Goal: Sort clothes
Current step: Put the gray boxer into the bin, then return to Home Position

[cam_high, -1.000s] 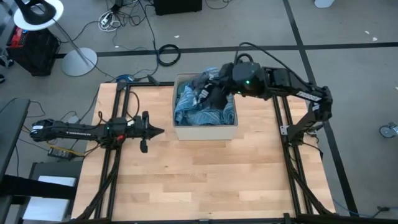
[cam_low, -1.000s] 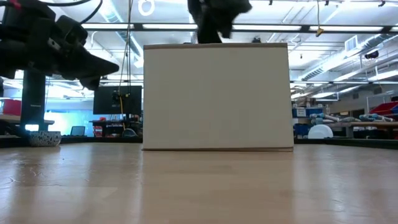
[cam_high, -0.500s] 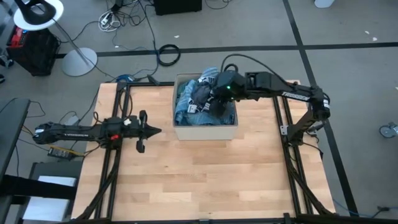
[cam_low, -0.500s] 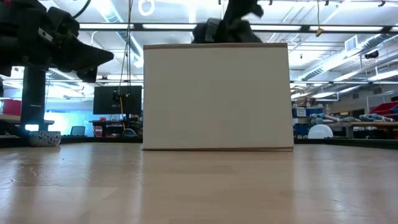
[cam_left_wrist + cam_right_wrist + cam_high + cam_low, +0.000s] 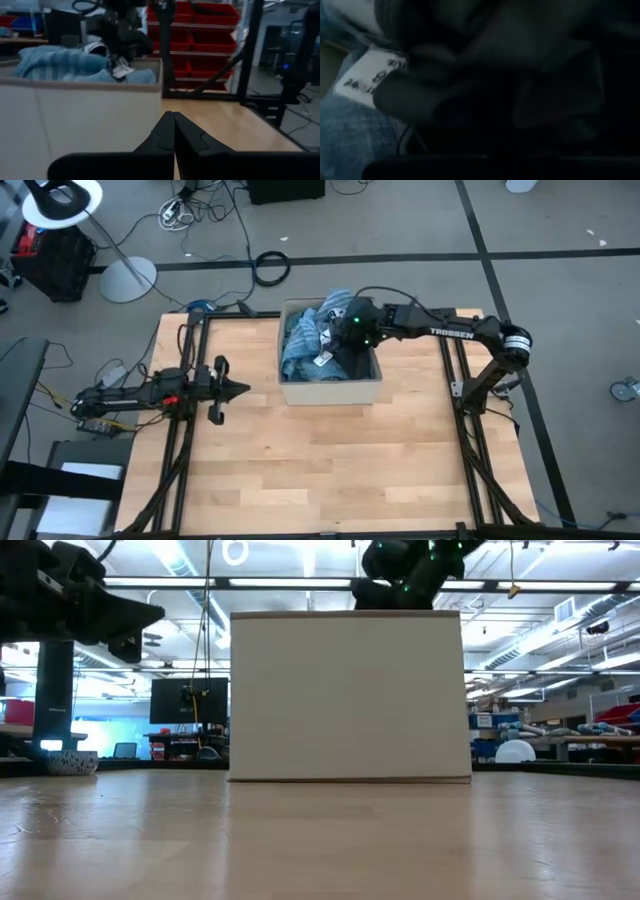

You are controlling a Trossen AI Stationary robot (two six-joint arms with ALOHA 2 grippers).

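Gray concrete floor with cables surrounds a pale wooden desk in the high view, where a cardboard box sits at the middle of the far edge. Its clothes, mostly light blue and denim blue with dark pieces on the right-hand side, fill the box. The right arm reaches in from the desk's right edge, its right gripper buried among the dark garments; whether its jaws are wide or narrow cannot be told. The left gripper hangs over the left part of the desk, well apart from the box, jaws pressed together on nothing.

At desk level, the box's plain wall blocks the clothes from sight; the right arm dips in behind its top rim.

From the left wrist, closed fingers point toward the box, with folded blue fabric heaped above the rim and the other arm bent into it.

From the right wrist, dark cloth fills nearly everything, beside a white printed tag and denim.
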